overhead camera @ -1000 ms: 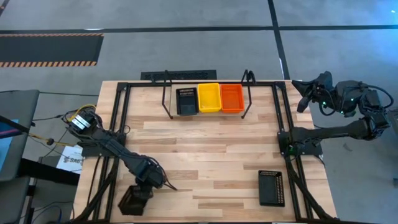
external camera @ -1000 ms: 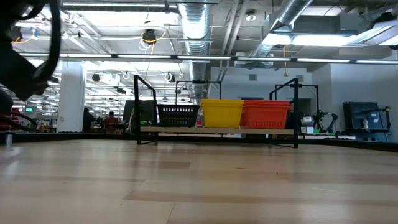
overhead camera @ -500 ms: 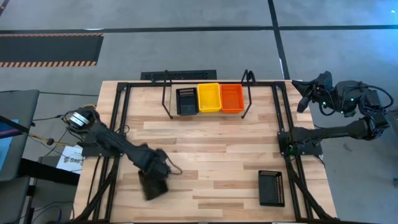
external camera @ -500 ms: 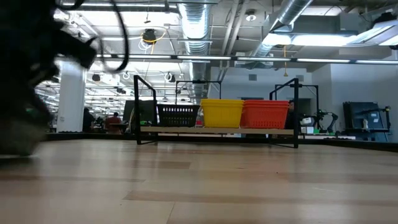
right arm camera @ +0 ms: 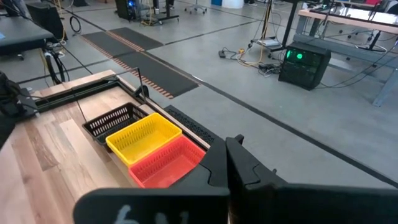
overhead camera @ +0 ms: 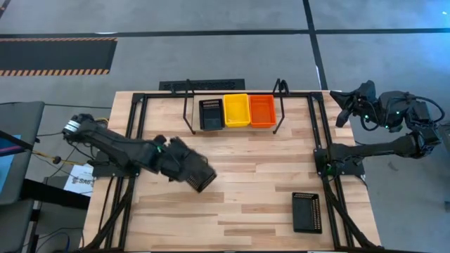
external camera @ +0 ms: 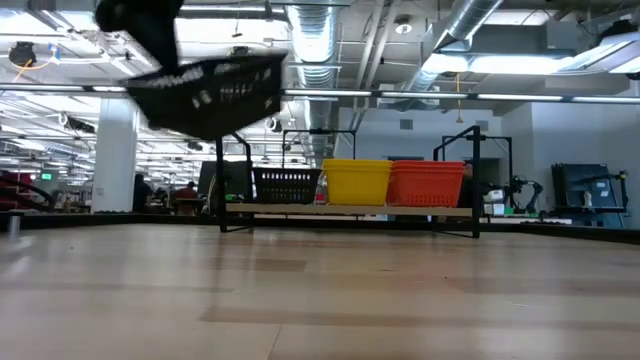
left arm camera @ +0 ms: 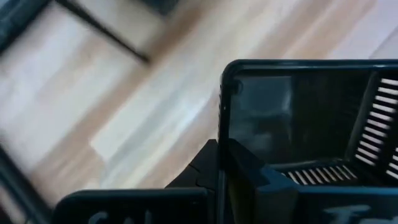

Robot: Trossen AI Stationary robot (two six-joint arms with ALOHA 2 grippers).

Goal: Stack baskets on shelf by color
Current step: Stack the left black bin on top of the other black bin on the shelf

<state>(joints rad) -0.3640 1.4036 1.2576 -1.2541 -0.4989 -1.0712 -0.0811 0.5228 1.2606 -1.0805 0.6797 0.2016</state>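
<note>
A black basket [overhead camera: 306, 212] lies flat on the wooden table [overhead camera: 239, 169] at the near edge, far from the shelf [overhead camera: 235, 105] and off toward the right arm's side, with nothing touching it. Farther in, about halfway between that near edge and the shelf but over on the left arm's side, the left gripper [overhead camera: 191, 171] hangs above the boards with its fingers clamped on the rim of a second black basket [overhead camera: 199, 176]; the left wrist view shows the dark finger [left arm camera: 239, 171] pinching the basket's wall, with the slotted side and dark floor of the basket just past it. From table height this carried basket [external camera: 210, 92] rides well clear of the wood, tilted a little, higher than the baskets on the shelf. At the far edge of the table stands the shelf, a thin black rod frame with looped ends, and on it sit three piles side by side and touching: black [overhead camera: 210, 114] at the end nearest the left arm, yellow [overhead camera: 236, 110] in the middle, red [overhead camera: 262, 110] at the other end. How many baskets are in each pile cannot be told. The right gripper [overhead camera: 346, 105] is beyond the table's edge, level with the shelf and well to the side of its red end, fingers together and holding nothing.
</note>
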